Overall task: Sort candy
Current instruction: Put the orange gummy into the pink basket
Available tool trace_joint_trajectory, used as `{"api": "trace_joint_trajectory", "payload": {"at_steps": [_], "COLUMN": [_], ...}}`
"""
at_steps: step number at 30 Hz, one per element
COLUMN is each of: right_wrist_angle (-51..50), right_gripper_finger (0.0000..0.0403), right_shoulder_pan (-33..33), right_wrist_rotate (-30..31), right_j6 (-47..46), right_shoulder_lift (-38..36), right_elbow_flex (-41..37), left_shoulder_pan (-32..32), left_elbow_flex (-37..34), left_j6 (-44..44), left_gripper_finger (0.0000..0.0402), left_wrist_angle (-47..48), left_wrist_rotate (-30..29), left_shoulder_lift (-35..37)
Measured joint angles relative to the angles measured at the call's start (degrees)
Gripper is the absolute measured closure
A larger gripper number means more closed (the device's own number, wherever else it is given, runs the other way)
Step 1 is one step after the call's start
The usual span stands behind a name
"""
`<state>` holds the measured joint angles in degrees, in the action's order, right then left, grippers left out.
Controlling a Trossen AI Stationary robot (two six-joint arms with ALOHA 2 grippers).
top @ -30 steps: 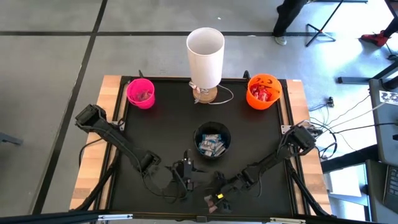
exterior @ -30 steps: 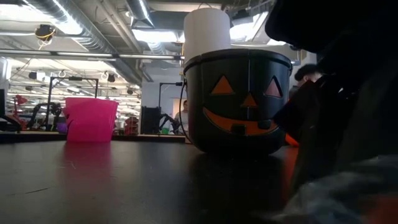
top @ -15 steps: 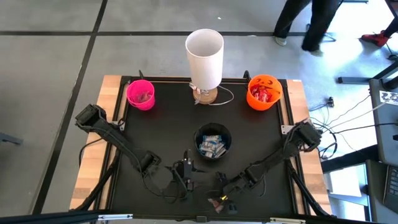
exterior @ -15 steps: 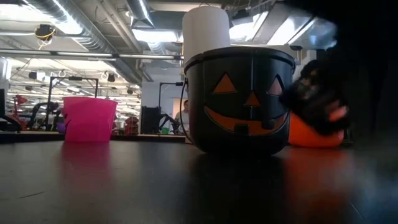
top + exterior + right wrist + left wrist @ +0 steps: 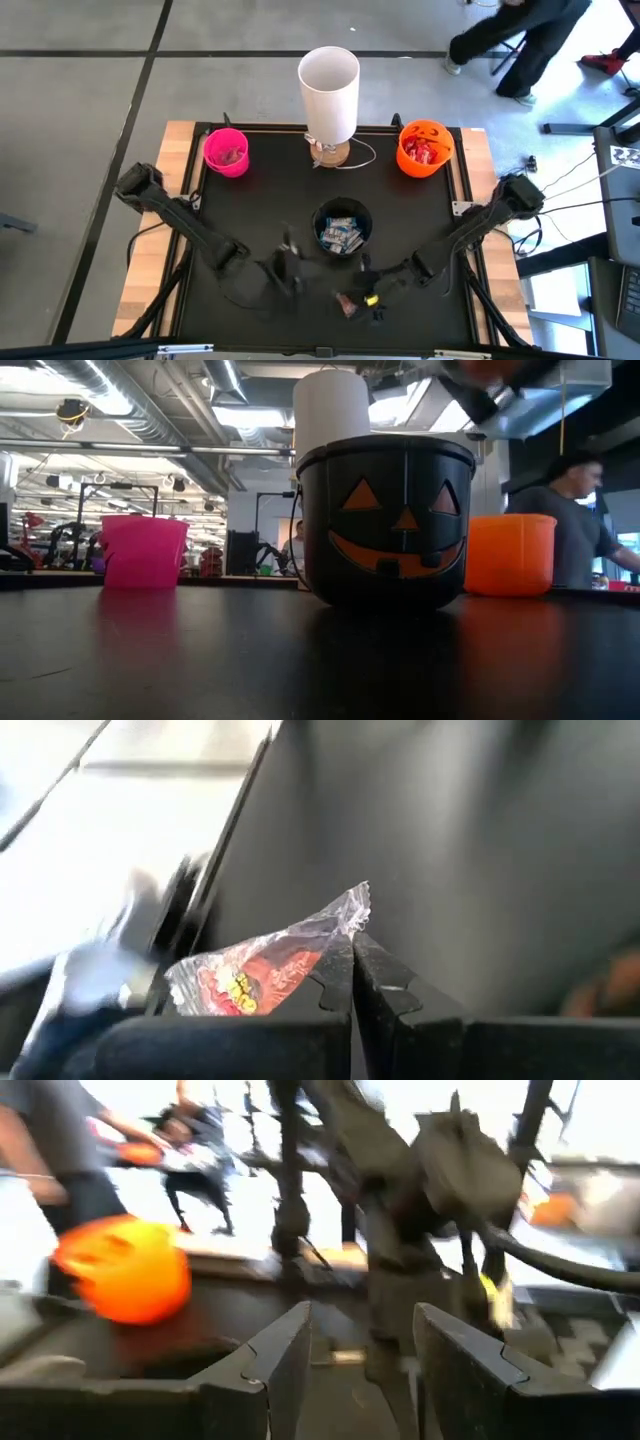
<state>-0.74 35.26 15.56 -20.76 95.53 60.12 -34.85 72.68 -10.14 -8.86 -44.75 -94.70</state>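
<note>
My right gripper (image 5: 362,300) hangs over the table's near middle, shut on a small red-and-yellow candy packet (image 5: 262,972), which also shows in the high view as a candy packet (image 5: 347,306). My left gripper (image 5: 365,1370) is open and empty, just left of the black pumpkin bucket (image 5: 342,228). That bucket holds blue-and-white mini bars. The orange bucket (image 5: 424,147) at the far right holds red packets. The pink cup (image 5: 227,150) stands at the far left with a few sweets inside. My right gripper pinches the packet by its clear crimped end (image 5: 347,923) between the two fingertips (image 5: 338,978). The rest of the packet sticks out to one side of the fingers. It is lifted clear of the table.
A tall white cylinder on a wooden base (image 5: 330,85) stands at the far middle, with a thin cable beside it. The black mat has raised edges (image 5: 462,190). People move in the room beyond the table (image 5: 575,525).
My right gripper has risen from the table near its near edge with the packet, climbing out of the low view's right side to its top. My left gripper has shifted slightly toward the far left.
</note>
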Motion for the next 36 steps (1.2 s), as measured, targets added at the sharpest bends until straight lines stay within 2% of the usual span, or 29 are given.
{"api": "trace_joint_trajectory", "payload": {"at_steps": [3,9,14,21,32,36], "right_wrist_angle": [0.3,1.5,2.9,3.3,2.1,2.2], "right_gripper_finger": [0.0402,0.0402,0.0403,0.0403,0.0403,0.0403], "right_shoulder_pan": [-1.7,-4.7,-6.6,-6.4,-6.4,-6.4], "right_wrist_rotate": [4.9,19.0,25.4,28.6,30.5,30.5], "right_j6": [3.5,13.7,19.7,22.9,25.3,25.6], "right_shoulder_lift": [-4.2,-11.1,-13.4,-13.4,-13.4,-13.4], "right_elbow_flex": [0.0,0.3,0.4,0.4,0.4,0.4], "left_shoulder_pan": [-0.9,-0.6,1.1,4.3,8.8,10.5], "left_elbow_flex": [0.2,0.1,0.1,0.2,0.1,0.1], "left_j6": [-0.2,-6.8,-15.0,-21.3,-24.1,-26.5], "left_gripper_finger": [0.0234,0.0234,0.0234,0.0229,0.0189,0.0186], "left_wrist_angle": [3.1,8.1,13.7,11.8,10.5,9.2], "left_wrist_rotate": [-6.2,-3.1,-2.7,-5.1,1.3,5.9], "left_shoulder_lift": [4.9,6.7,4.8,2.1,0.6,0.5]}}
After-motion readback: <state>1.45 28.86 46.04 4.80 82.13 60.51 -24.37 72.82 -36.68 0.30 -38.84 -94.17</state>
